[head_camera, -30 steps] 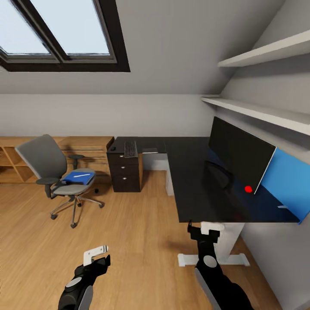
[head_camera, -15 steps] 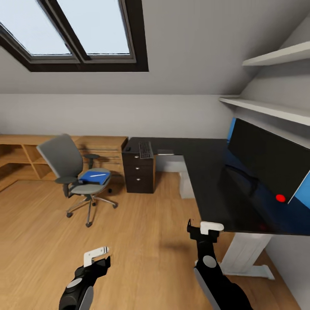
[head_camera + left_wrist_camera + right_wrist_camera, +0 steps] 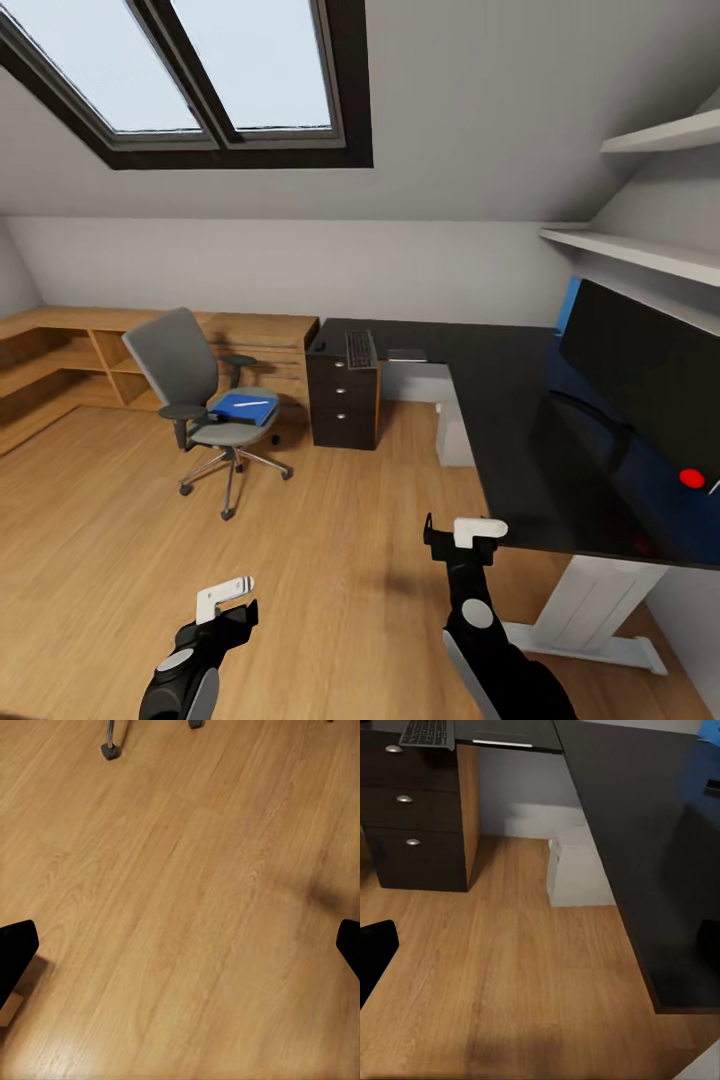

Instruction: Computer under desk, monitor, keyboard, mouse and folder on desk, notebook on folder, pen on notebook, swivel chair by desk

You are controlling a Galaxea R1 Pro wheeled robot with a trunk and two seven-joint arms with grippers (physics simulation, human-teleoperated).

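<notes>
I'm looking down at my two arms, both clad in glossy black shells. The left arm [image 3: 190,670] is showing a round grey disc on its wrist joint and a grey panel along the forearm. Its gripper [image 3: 228,598] is ending in a white, blocky finger [image 3: 222,594] with a black one just beside it at 4 o'clock. The right arm [image 3: 490,650] is wearing the same grey disc and a pale grey strip down the forearm. Its gripper [image 3: 462,532] is carrying a white bar-shaped finger [image 3: 480,527] and a thin black finger at 9 o'clock. In the wrist views my fingertips [image 3: 15,956] are appearing as plain black rounded pads [image 3: 373,952].
</notes>
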